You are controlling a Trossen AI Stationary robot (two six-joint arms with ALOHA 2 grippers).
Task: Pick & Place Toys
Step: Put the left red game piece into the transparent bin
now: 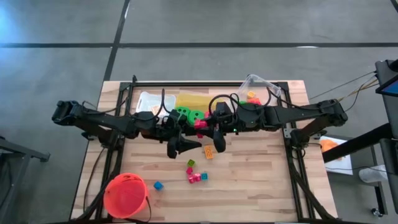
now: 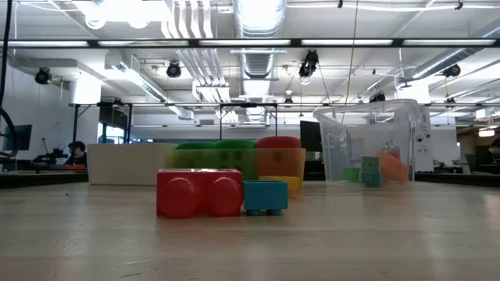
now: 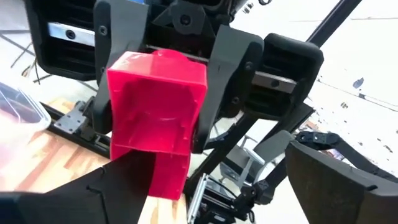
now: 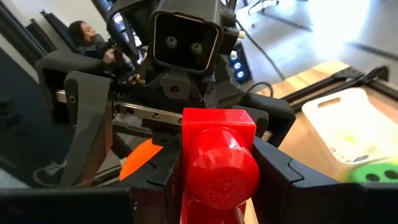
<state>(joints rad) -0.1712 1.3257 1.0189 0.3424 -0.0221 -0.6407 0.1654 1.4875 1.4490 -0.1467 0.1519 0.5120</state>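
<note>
Red block (image 4: 217, 158) pinched between right hand (image 4: 217, 186) fingers, left hand (image 3: 205, 186) spread empty beside it; if that pinch slackens mid-handover, likely drops to counter (image 1: 261, 174).

No legible text, label, brand, number or sign appears in any view. The green dice (image 1: 188, 114) carry only black dots; nothing on the blocks or bins can be read.
</note>
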